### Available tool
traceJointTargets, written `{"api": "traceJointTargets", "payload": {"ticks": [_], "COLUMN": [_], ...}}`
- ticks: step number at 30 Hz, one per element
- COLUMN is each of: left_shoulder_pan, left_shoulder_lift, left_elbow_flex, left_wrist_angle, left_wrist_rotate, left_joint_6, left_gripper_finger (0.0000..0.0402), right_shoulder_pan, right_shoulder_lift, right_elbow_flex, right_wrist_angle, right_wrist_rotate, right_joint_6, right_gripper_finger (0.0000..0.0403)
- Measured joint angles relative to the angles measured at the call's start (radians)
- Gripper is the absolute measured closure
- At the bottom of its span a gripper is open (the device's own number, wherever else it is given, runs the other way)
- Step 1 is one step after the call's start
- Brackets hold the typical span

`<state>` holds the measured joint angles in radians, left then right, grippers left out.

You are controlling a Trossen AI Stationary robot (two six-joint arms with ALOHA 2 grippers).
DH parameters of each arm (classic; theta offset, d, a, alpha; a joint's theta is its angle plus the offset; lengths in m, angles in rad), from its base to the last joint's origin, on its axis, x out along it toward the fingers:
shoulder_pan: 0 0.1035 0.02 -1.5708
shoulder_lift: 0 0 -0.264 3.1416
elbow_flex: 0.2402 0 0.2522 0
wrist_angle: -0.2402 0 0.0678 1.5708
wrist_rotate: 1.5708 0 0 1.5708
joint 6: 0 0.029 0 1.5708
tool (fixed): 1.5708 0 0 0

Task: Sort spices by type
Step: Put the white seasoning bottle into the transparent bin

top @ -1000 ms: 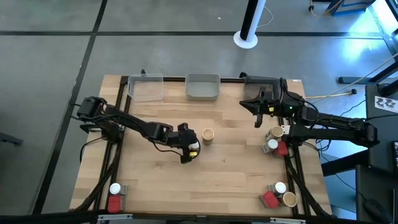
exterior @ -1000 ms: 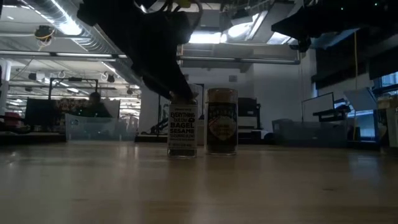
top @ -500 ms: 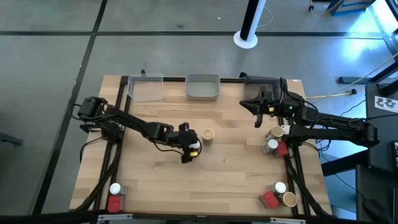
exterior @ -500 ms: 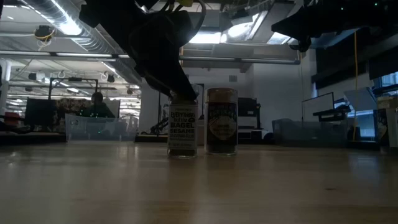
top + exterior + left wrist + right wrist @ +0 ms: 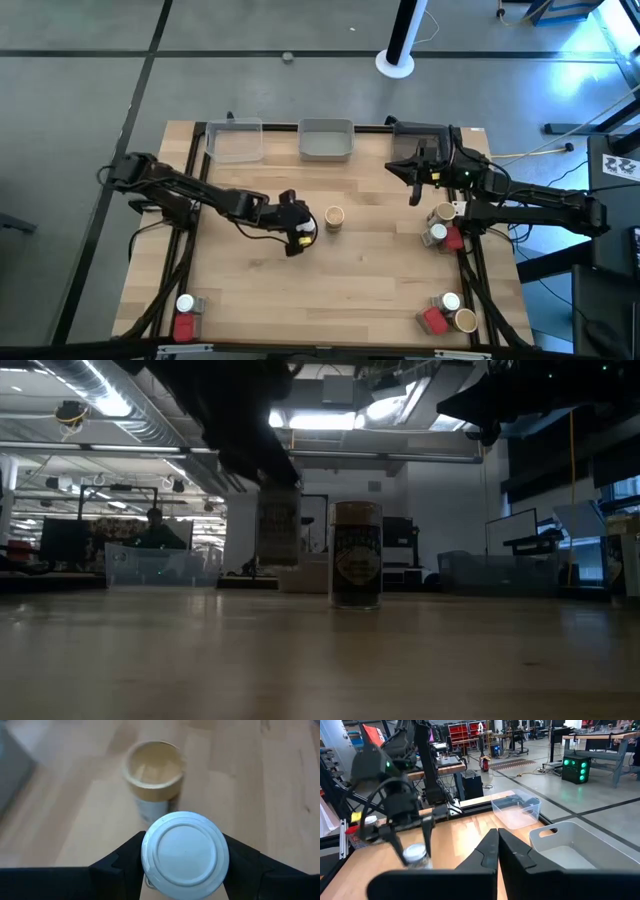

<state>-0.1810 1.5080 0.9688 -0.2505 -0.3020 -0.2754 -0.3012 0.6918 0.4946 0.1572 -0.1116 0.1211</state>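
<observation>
My left gripper (image 5: 297, 228) is clamped on a white-capped jar (image 5: 303, 237) near the middle of the table (image 5: 380, 280). In the left wrist view my two fingers (image 5: 125, 862) press against either side of the jar's round white lid. In the low view the jar hangs clear of the tabletop, raised above the wood. Just beside it stands a tan-brown jar (image 5: 334, 217), upright on the table and untouched.

My right gripper (image 5: 415, 180) hovers over the far right part of the table with its fingers pressed together and nothing between them.

More spices sit in clusters: a few jars and a red packet (image 5: 455, 238) at the right edge, another group (image 5: 447, 314) with a red packet at the near right corner, and a white-capped jar (image 5: 185, 303) with a red packet (image 5: 184, 326) at the near left corner.

Three trays line the far edge: a clear one (image 5: 235, 141), a grey one (image 5: 326, 140) and a dark one (image 5: 420, 133).
</observation>
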Motion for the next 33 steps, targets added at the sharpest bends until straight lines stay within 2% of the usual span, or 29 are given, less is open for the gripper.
{"api": "traceJointTargets", "payload": {"ticks": [9, 16, 22, 33], "left_shoulder_pan": [0.044, 0.132, 0.267, 0.568], "left_shoulder_lift": [-0.176, -0.324, -0.411, -0.416], "left_elbow_flex": [0.0, 0.0, 0.0, 0.0], "left_wrist_angle": [-0.16, -0.279, -0.326, -0.333], "left_wrist_rotate": [-0.134, -0.272, -0.349, -0.35], "left_joint_6": [-0.031, -0.032, -0.035, -0.012], "left_gripper_finger": [0.021, 0.0209, 0.0205, 0.0206], "right_shoulder_pan": [0.0, 0.0, 0.0, 0.0], "right_shoulder_lift": [0.0, 0.0, 0.0, 0.0], "right_elbow_flex": [0.0, 0.0, 0.0, 0.0], "right_wrist_angle": [0.0, -0.001, -0.001, -0.001], "right_wrist_rotate": [0.0, 0.0, 0.0, 0.0], "right_joint_6": [0.0, -0.001, -0.001, -0.001], "right_gripper_finger": [0.0391, 0.0391, 0.0391, 0.0391]}}
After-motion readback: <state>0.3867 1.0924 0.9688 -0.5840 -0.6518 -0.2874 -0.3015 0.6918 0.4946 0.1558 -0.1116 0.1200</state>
